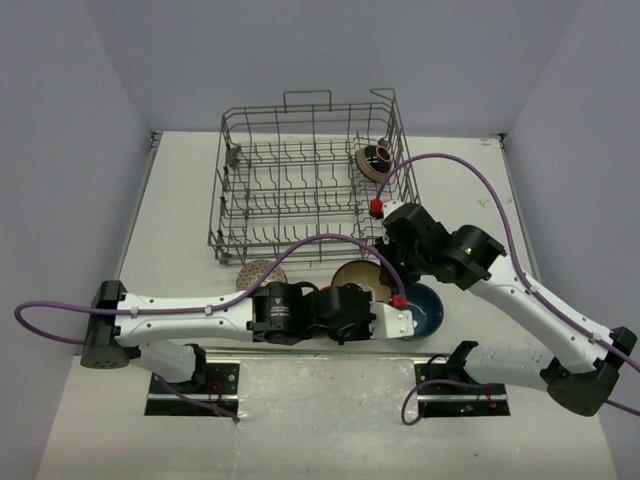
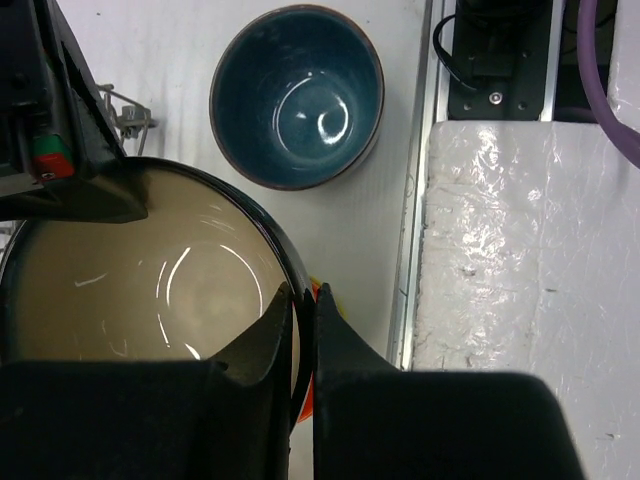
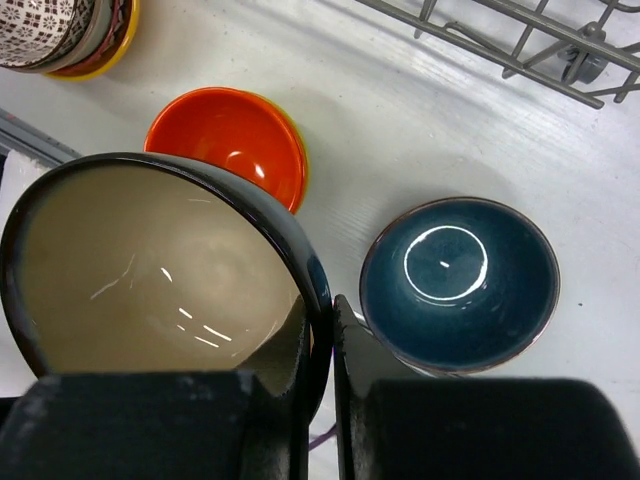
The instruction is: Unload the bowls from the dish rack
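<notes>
Right claw (image 3: 320, 345) is pinched tight on the rim of the black-and-cream bowl (image 3: 150, 260), one finger inside and one outside. Left claw (image 2: 302, 335) bites the same rim the same way. Two grips on one bowl reads to me as a handover, so you'll want one side released before either arm moves. The bowl is out of the dish rack (image 1: 300, 185), at about its 5 o'clock, partly covering the orange bowl (image 3: 225, 140). Dark teal bowl (image 3: 460, 280) sits on the table at 3 o'clock of it in the right wrist view, not touching. One patterned bowl (image 1: 375, 158) stands in the rack's 2 o'clock corner, so you're not done
</notes>
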Robot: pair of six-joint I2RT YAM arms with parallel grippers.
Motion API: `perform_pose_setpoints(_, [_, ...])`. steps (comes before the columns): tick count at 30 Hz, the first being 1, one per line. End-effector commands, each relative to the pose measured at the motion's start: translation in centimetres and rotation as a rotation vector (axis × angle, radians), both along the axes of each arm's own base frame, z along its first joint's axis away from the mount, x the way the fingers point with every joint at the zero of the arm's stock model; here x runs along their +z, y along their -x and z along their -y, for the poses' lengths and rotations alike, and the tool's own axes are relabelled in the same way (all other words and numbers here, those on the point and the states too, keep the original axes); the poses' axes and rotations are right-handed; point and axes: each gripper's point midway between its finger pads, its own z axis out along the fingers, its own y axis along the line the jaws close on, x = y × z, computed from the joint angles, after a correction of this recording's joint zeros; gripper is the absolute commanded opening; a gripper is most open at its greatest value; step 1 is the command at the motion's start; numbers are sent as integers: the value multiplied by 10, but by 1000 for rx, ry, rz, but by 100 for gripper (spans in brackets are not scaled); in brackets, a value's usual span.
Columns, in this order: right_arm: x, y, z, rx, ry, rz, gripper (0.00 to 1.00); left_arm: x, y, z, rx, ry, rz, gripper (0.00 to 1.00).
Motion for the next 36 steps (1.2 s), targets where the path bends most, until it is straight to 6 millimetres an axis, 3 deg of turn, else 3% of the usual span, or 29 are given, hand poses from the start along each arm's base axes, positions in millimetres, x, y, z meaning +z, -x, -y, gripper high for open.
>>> perform_pose_setpoints(1, [1, -1, 12, -14, 34, 37, 0, 43, -16, 11, 31, 101, 82, 0])
perform_pose_setpoints(4, [4, -2, 14, -32, 3, 66, 0, 47, -20, 14, 42, 116, 101, 0])
perform_pose_setpoints(5, [5, -4, 15, -51, -5, 80, 0, 49, -24, 13, 63, 121, 117, 28])
perform_pose_setpoints(8, [2, -4, 26, -118, -20, 92, 0, 55, -33, 14, 108, 153, 149, 65])
perform_pose_setpoints(9, [1, -4, 29, -138, -31, 92, 0, 59, -36, 12, 130, 167, 160, 99])
perform_pose_setpoints(13, [-14, -5, 56, -301, -59, 93, 0, 72, -44, 6, 194, 223, 174, 100])
perform_pose_setpoints(16, [-18, -7, 75, -451, -87, 120, 0, 91, -59, -13, 338, 301, 186, 100])
perform_pose_setpoints(20, [-22, -9, 86, -582, -163, 164, 0, 123, -81, -55, 590, 460, 201, 100])
perform_pose_setpoints(21, [-32, -8, 88, -603, -169, 165, 0, 129, -84, -62, 638, 496, 189, 100])
perform_pose_setpoints(23, [-29, -11, 89, -660, -257, 204, 0, 136, -94, -83, 778, 542, 189, 100])
perform_pose_setpoints(28, [-55, -10, 92, -743, -244, 161, 0, 128, -104, -114, 968, 537, 198, 100])
perform_pose_setpoints(31, [-63, -12, 93, -807, -283, 154, 0, 126, -102, -123, 993, 563, 168, 100])
perform_pose_setpoints(36, [-72, -15, 113, -946, -306, 208, 0, 121, -101, -130, 989, 597, 149, 100])
